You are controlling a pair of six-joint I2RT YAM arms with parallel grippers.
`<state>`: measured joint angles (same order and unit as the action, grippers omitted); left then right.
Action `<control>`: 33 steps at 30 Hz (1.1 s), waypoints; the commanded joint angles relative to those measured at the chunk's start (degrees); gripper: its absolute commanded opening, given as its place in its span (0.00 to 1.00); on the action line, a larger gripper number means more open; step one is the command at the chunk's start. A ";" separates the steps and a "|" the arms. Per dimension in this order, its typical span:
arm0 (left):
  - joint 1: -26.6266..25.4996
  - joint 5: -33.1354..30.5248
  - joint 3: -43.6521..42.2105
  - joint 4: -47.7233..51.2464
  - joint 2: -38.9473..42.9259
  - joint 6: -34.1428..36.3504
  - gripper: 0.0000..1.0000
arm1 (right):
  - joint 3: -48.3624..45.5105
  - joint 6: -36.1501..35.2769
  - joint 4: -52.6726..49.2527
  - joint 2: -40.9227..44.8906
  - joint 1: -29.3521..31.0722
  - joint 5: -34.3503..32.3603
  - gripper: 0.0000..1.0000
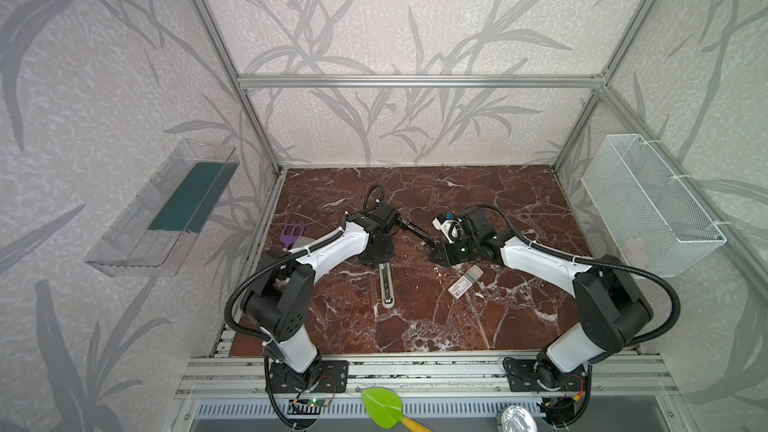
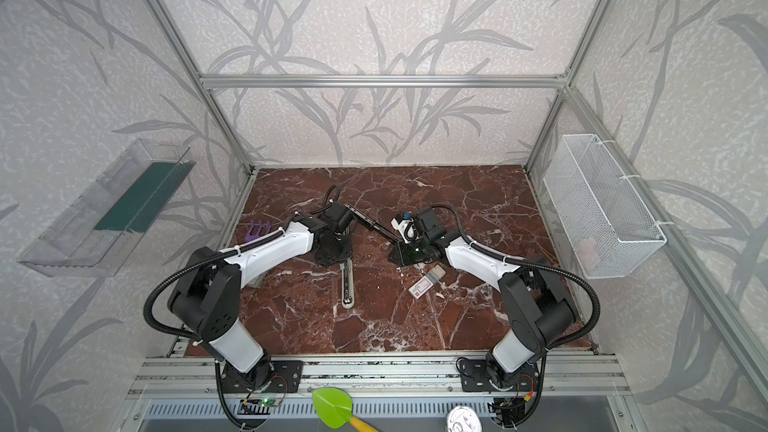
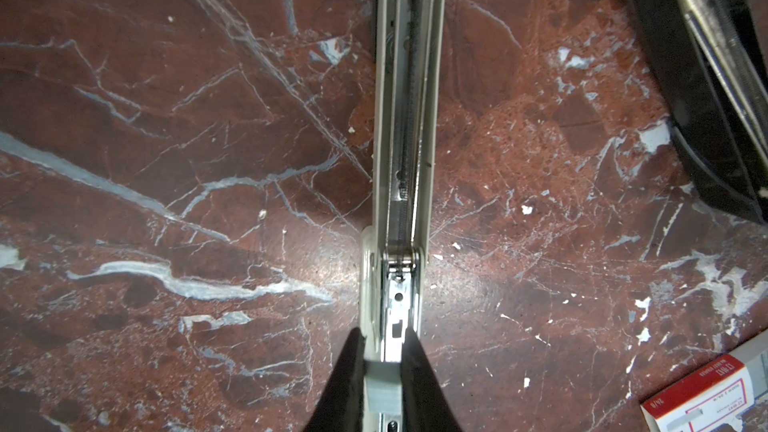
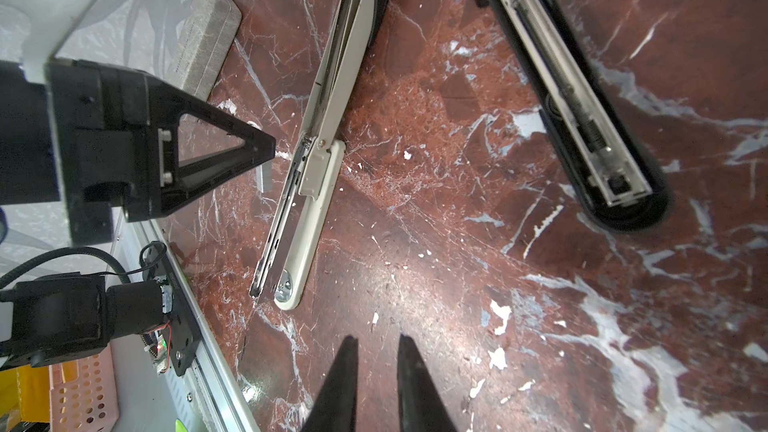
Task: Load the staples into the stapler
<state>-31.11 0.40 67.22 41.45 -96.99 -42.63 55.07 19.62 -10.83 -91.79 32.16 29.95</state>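
Note:
A white stapler (image 1: 386, 284) (image 2: 347, 288) lies opened flat on the marble, its metal channel (image 3: 405, 118) (image 4: 316, 160) facing up. My left gripper (image 1: 379, 260) (image 2: 337, 258) (image 3: 384, 347) points down over the channel near the hinge. It is shut on a small grey strip (image 3: 383, 384) (image 4: 264, 176). The staples box (image 1: 465, 282) (image 2: 426, 282) (image 3: 706, 396), white with a red label, lies on the marble beside my right arm, its grey tray slid partly out. My right gripper (image 1: 434, 255) (image 2: 392, 254) (image 4: 376, 342) hovers low over bare marble, fingers slightly open with nothing between them.
A black stapler (image 1: 415, 232) (image 2: 370, 222) (image 3: 706, 76) (image 4: 582, 97) lies open between the two grippers. A purple fork-shaped tool (image 1: 293, 232) and a grey case (image 4: 203, 43) sit at the left edge. A wire basket (image 1: 652, 201) hangs on the right wall and a clear tray (image 1: 166, 209) on the left.

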 commanded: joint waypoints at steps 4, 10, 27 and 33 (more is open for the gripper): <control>-0.87 -1.94 2.78 0.74 -1.49 -1.58 0.18 | -0.66 -1.24 -0.74 1.55 0.18 -0.60 0.20; -1.82 -4.62 3.82 2.46 -2.91 -1.67 0.18 | -1.00 -1.84 -1.03 1.95 -0.25 -0.01 0.20; -3.38 -9.35 3.51 2.87 -5.14 -3.25 0.18 | -2.29 -2.21 -0.77 4.33 -1.47 0.98 0.20; -3.58 -8.69 4.83 3.11 -5.45 -3.25 0.18 | -2.59 -2.12 -0.59 4.51 -1.66 1.07 0.20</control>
<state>-34.24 -6.92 70.17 43.05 -101.86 -44.82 53.34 18.15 -11.00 -88.95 30.79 30.37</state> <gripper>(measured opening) 0.178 0.196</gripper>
